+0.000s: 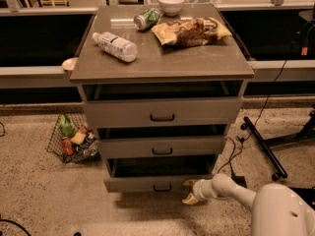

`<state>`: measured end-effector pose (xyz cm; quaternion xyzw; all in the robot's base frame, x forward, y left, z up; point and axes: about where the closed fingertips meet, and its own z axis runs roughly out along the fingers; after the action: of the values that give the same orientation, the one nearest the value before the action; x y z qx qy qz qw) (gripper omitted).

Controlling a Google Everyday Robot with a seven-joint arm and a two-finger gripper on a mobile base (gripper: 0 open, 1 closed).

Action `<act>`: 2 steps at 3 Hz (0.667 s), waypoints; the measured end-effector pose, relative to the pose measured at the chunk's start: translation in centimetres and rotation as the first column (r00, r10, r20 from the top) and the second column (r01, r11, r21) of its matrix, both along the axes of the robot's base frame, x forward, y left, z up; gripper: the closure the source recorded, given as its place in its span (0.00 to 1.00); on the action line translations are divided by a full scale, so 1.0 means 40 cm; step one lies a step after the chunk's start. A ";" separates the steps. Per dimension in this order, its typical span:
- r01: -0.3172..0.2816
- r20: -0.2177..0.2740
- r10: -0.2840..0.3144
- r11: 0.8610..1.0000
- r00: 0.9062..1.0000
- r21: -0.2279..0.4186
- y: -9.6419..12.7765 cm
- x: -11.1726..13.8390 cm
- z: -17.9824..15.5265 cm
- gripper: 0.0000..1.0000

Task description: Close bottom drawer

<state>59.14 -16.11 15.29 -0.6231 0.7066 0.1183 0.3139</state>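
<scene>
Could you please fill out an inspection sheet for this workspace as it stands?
Surface: cabinet top, partly covered.
Job's things: bottom drawer pulled out.
Clutter: bottle, can, bowl, snack bag on top; wire basket on floor, left.
Grippers: tool open, low at the drawer front's right end.
Cables: dark cable on floor, right of cabinet.
Surroundings: speckled floor; black stand at right.

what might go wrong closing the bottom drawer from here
The gripper sits at the right end of the bottom drawer, well off its centre handle. A push there may skew the drawer and jam it. The black cable on the floor lies close to the arm and might snag.
</scene>
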 end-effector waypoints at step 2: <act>0.021 0.022 -0.023 0.996 1.000 0.084 -0.029 0.059 -0.011 0.00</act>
<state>61.48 -17.27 14.85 -0.6028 0.7042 0.1375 0.3492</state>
